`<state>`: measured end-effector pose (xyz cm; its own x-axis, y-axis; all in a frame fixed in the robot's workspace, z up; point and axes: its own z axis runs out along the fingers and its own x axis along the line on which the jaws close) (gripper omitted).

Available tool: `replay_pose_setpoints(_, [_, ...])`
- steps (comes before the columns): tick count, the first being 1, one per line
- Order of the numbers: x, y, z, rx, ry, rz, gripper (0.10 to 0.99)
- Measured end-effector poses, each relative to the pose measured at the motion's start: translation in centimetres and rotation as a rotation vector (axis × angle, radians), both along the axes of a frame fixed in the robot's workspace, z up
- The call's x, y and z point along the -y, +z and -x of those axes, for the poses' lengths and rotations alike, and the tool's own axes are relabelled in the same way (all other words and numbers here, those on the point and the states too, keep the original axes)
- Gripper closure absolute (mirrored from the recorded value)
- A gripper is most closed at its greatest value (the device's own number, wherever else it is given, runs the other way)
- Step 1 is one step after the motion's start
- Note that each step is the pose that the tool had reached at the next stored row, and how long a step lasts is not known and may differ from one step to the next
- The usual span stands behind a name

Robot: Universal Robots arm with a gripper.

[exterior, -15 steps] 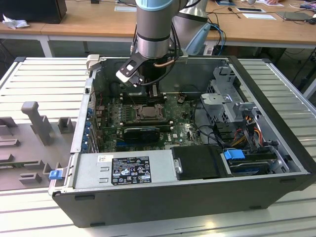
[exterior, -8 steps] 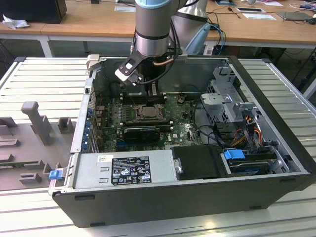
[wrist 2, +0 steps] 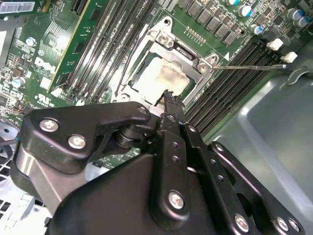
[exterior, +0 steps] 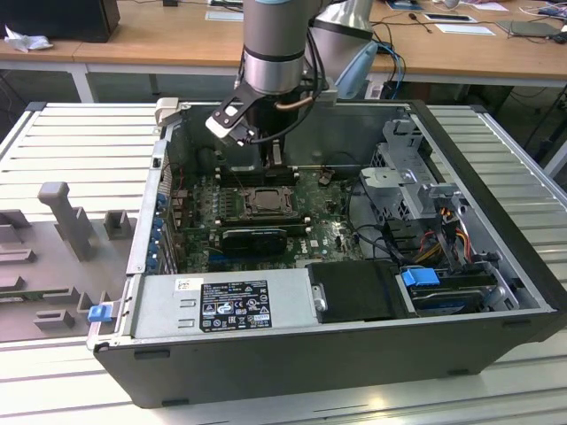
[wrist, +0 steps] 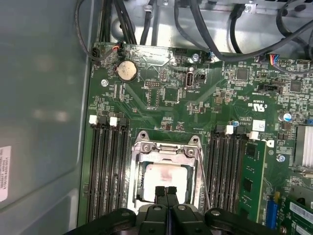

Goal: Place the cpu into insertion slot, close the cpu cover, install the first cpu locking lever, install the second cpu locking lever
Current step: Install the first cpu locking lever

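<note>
One silver-grey robot arm (exterior: 275,44) reaches down into one dark grey computer case (exterior: 354,354), which lies open on a pale ribbed metal table (exterior: 71,133). Read the case in the exterior view as a clock face. The one insertion slot (exterior: 266,202), a square dark socket with a metal rim, sits on the green circuit board (exterior: 328,235), a little towards 10 o'clock from the centre. The one black gripper (exterior: 270,159) hangs at 12 o'clock of it. One grey metal power supply box (exterior: 221,305) with a dark label lies at about 7 o'clock of the slot.

In the first wrist view, the one cpu (wrist: 164,176), a small flat square chip with a pale silver-grey top, lies seated in the slot. The one cpu cover (wrist: 166,148), a thin silver-grey frame plate, lies flat around it, and the chip shows through its window. The gripper's two fingers (wrist: 160,191) are pressed together with nothing between them. Their tips are just over one edge of the chip; I cannot tell whether they touch it.

The second wrist view shows two thin wire levers: one (wrist 2: 128,51) runs along a side of the socket, and the other (wrist 2: 249,66) sticks out from a corner across the memory slots (wrist 2: 230,83). Two banks of these long narrow black slots flank the socket, one on each side. One round silver coin cell (wrist: 126,71) sits further along the board
</note>
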<state>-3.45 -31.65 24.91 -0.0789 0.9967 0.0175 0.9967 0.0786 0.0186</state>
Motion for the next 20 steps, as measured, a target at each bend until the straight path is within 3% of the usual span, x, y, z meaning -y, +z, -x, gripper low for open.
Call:
replay_pose_setpoints(6, [-0.01,2.05,0.0,0.0,0.0,0.001,0.98])
replay_pose_setpoints(8, [-0.01,3.05,0.0,0.0002,0.005,0.002,0.98])
replay_pose_setpoints(12, [-0.01,3.05,0.0,0.0001,0.124,0.002,0.98])
replay_pose_setpoints(20, [-0.02,3.05,-0.02,0.0002,0.236,0.002,0.98])
